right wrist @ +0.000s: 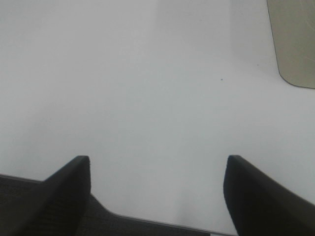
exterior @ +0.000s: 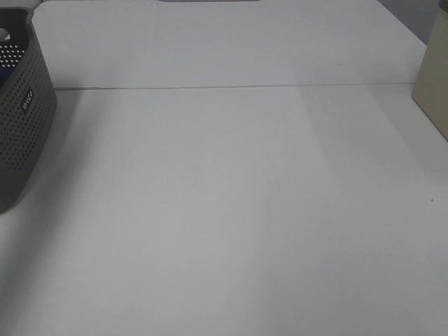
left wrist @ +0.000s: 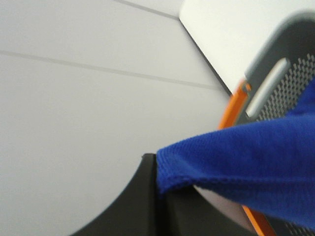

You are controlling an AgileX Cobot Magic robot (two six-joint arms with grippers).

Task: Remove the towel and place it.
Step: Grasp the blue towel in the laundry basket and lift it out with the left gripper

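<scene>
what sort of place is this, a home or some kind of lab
Probably a lab or test workbench rather than a home: a plain white table, a grey perforated basket at its left edge, and a blue towel by the basket.

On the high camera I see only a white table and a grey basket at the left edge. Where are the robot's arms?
Observer: Out of your frame. The left claw is next to the basket, shut on the edge of a blue towel.
Operator: And the other one?
Observer: The right claw hangs open over the table, with nothing between its fingers.
Operator: Is there anything about the basket I can't see?
Observer: An orange band runs along its edge, below a slot handle.
</scene>
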